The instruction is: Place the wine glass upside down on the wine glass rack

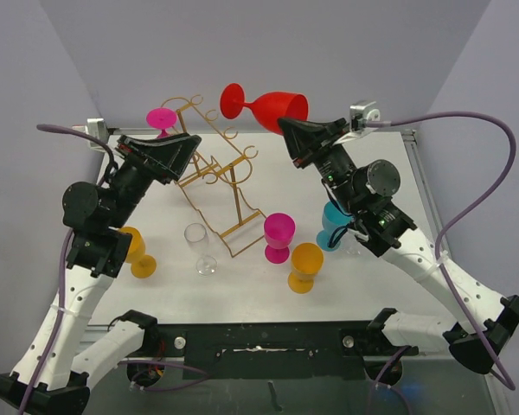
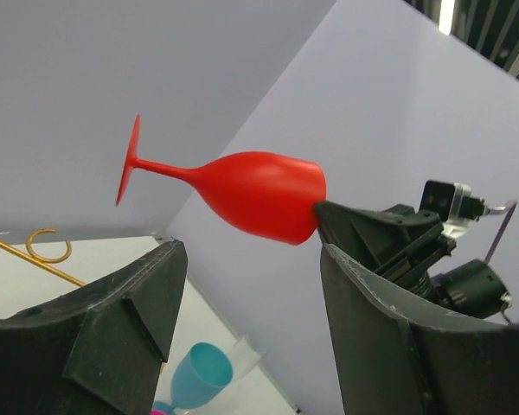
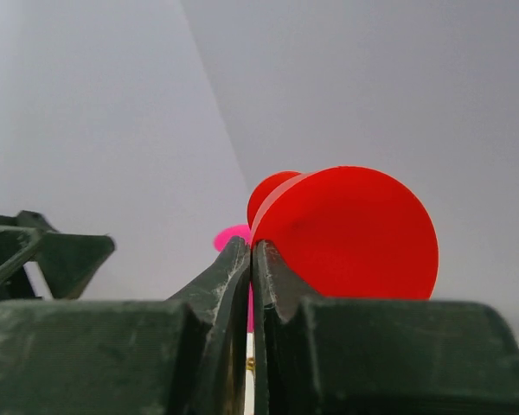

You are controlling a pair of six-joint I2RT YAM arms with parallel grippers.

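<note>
My right gripper (image 1: 287, 128) is shut on the rim of a red wine glass (image 1: 272, 106). It holds the glass on its side in the air, foot pointing left, above the far end of the gold wire rack (image 1: 216, 169). The right wrist view shows the jaws (image 3: 252, 251) closed on the red glass (image 3: 355, 233). My left gripper (image 1: 190, 147) is open and empty beside the rack's top. In its wrist view the red glass (image 2: 259, 194) hangs beyond the spread fingers (image 2: 249, 255), and a gold hook (image 2: 48, 251) shows at the left.
A pink glass (image 1: 162, 118) sits at the rack's far left end. On the table stand a clear glass (image 1: 201, 246), a magenta glass (image 1: 278, 235), two orange glasses (image 1: 305, 265) (image 1: 137, 251) and a teal glass (image 1: 333, 225) under my right arm.
</note>
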